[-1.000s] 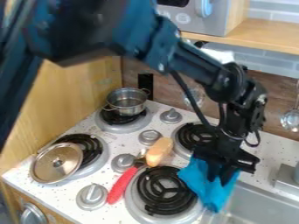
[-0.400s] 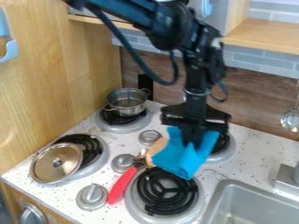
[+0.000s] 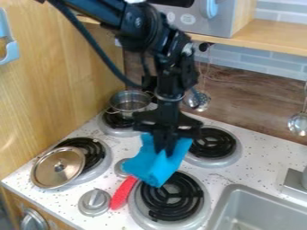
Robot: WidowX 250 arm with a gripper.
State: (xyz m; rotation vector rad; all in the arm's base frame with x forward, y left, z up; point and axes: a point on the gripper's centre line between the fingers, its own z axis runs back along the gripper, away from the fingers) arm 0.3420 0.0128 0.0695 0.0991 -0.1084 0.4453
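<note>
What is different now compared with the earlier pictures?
The gripper has carried the blue cloth leftward in the picture, from beside the sink to over the stove's middle. The jaws still hold the cloth; nothing was let go. The pot, lid and red handle stayed put.

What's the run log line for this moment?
tool: holding blue cloth | place: over stovetop | nearby: red handle, burner coil

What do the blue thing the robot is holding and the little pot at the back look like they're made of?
The blue cloth looks like soft, matte fabric, since it drapes in folds from the gripper. The pot seems to be shiny metal, perhaps stainless steel, judging by its silvery sheen.
</note>
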